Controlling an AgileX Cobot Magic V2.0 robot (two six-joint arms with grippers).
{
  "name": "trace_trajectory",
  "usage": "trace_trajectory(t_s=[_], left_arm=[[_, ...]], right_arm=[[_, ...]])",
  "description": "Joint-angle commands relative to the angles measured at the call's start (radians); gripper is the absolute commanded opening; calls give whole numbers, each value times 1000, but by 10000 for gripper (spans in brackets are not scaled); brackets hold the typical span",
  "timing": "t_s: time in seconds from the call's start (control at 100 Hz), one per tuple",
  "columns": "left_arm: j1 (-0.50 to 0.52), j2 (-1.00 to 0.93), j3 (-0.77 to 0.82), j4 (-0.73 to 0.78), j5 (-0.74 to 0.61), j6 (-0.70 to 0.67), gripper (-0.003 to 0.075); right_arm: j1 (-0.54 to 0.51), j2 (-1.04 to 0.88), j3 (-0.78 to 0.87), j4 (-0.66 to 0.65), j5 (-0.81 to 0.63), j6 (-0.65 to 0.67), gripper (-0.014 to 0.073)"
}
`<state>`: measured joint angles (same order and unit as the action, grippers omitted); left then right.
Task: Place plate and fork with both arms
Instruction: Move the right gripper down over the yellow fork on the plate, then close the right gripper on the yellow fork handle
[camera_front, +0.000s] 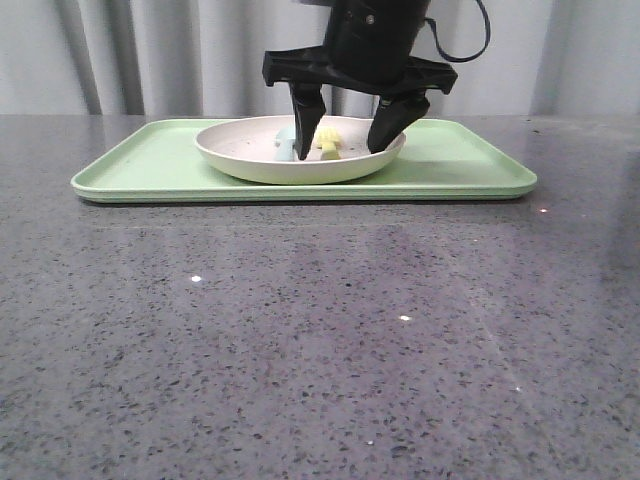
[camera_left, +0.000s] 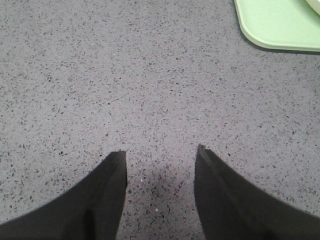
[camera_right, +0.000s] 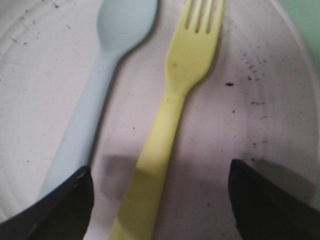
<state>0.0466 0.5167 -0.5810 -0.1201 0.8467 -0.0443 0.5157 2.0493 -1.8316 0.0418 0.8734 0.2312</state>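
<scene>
Right gripper (camera_right: 159, 200), jaws apart, straddles the fork (camera_right: 172, 115) handle in the plate (camera_front: 250, 160); spoon (camera_right: 100, 90) at nine o'clock. Thin, light, slippery plastic; pinch mid-handle.

Left gripper (camera_left: 160, 160) hangs apart over table (camera_left: 100, 75).

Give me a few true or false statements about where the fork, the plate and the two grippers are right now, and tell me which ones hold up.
1. The yellow fork lies in the plate. True.
2. The plate sits directly on the grey table. False: it sits on the pale green tray.
3. The right gripper is shut on the fork. False: its jaws stand open, one on each side of the fork handle.
4. A pale blue spoon lies beside the fork in the plate. True.
5. The left gripper is holding the plate. False: it is open over the bare table, with only a tray corner in view.
</scene>
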Motion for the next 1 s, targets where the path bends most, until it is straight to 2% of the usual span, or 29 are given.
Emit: trace_trajectory(t_s=[0.0,0.99], left_arm=[[0,3,-28,-14,-59,-15,312],[0,3,-28,-14,-59,-15,312]], right_arm=[[-1,-59,-34,-10,-45,2,560],[-1,-19,-34,-49,-13,15,560]])
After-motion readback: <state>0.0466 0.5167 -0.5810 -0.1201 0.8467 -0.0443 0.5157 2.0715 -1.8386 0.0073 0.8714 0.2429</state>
